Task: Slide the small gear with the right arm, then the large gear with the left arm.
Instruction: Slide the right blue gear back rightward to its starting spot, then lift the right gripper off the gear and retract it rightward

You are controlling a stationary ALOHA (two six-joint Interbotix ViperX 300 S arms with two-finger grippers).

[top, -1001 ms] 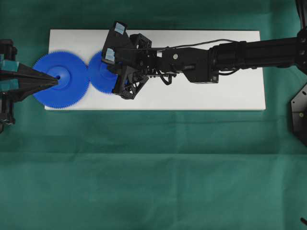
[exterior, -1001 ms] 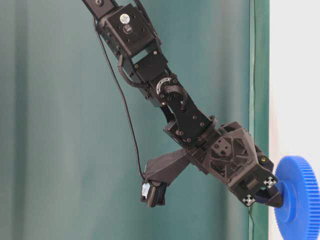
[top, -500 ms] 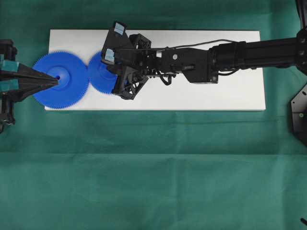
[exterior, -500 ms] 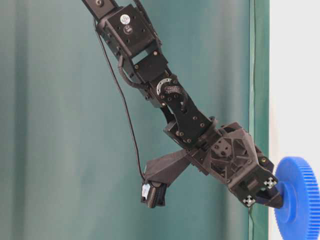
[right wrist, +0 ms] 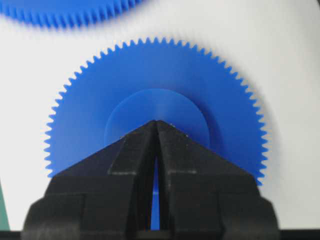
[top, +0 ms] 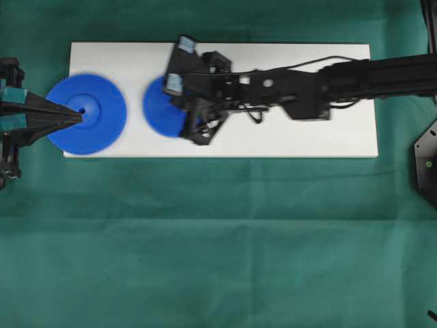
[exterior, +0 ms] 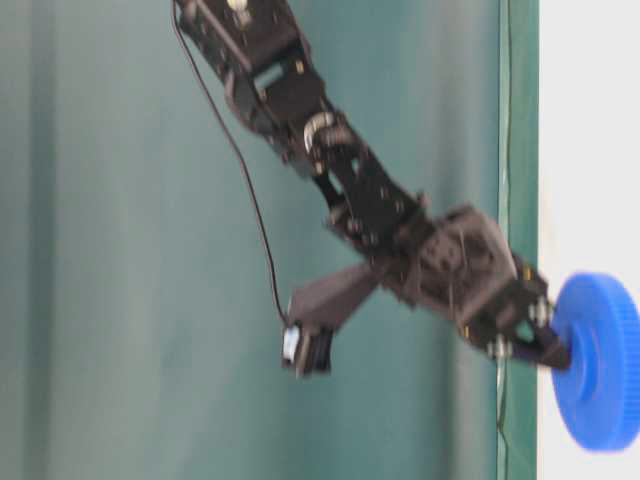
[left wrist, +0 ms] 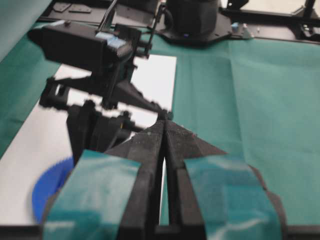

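On the left of my overhead view, the left gripper (top: 76, 115) sits pinched to a closed point, tip held high above the large gear (top: 87, 114). My left wrist camera confirms the fingers (left wrist: 150, 145) are pressed together with nothing between them. That gear lies flat at the left end of the white board (top: 307, 140), one edge hanging slightly past the board's end. I judge this half of the task not yet begun: the arm is poised in the air, waiting its turn.

Further right, the small gear (top: 164, 109) lies flat on the board, with a clear strip of white between its teeth and the large gear's. The right gripper (top: 179, 109) is on it, fingers drawn shut into a wedge, tip planted on the raised hub (right wrist: 156, 116), as my right wrist view shows plainly. The blur on the arm (top: 314, 85) and gear suggests to me that the slide is under way.

From table level, the pointed tip (exterior: 556, 352) presses against the gear's hub at a slant.

So I reckon the small gear's slide is in progress, and the large gear's slide is all that remains.
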